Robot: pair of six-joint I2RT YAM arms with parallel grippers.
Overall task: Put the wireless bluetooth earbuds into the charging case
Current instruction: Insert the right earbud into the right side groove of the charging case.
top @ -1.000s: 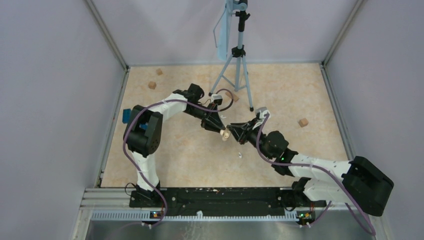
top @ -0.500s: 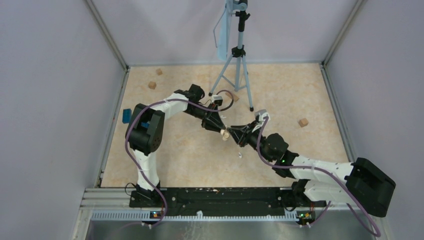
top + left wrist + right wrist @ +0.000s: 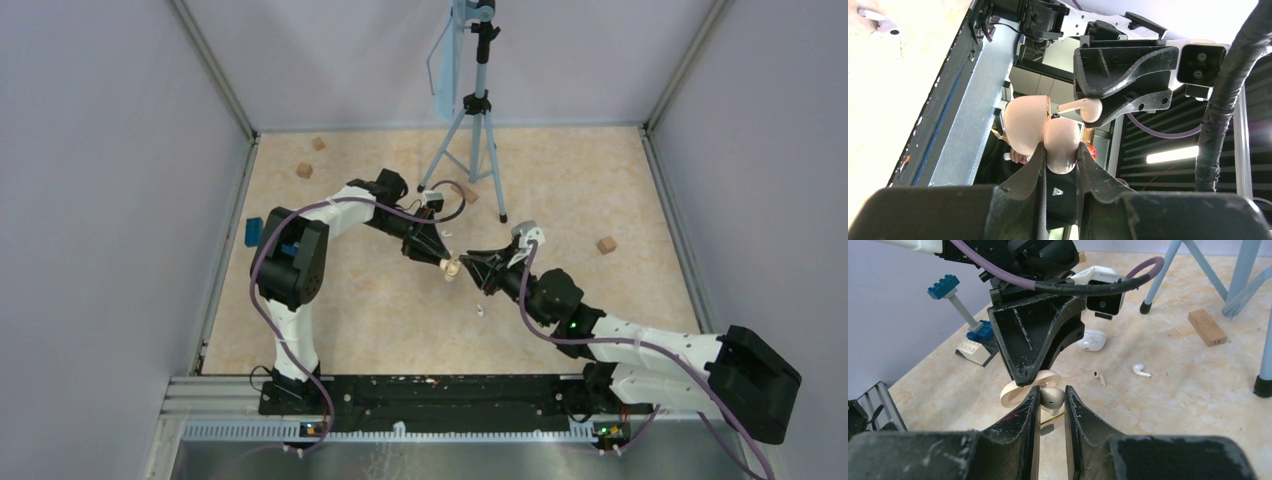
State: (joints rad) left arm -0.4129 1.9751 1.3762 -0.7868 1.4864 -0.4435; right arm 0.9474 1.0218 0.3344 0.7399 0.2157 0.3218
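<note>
**Earbud nearly home**

Right claw point(image 3: 1052, 391) has edged back over the last second. It's clamped on an earbud point(image 3: 1083, 106), stem tip now at the mouth of the open case point(image 3: 1028, 130). Left claw point(image 3: 1060, 150) pinches that case above the desk point(image 3: 580, 190). Probably just needs seating.

Pale lilac walls point(image 3: 100, 200), mottled beige floor point(image 3: 570, 170)

The small, round, peach plastic charging case point(image 3: 1040, 132) is open and held up off the table. A tiny peach earbud point(image 3: 1083, 106) with a short stem is just beside its open mouth. A little white earbud point(image 3: 1141, 371) lies on the table, with a second small earbud point(image 3: 1099, 377) near it.
</note>
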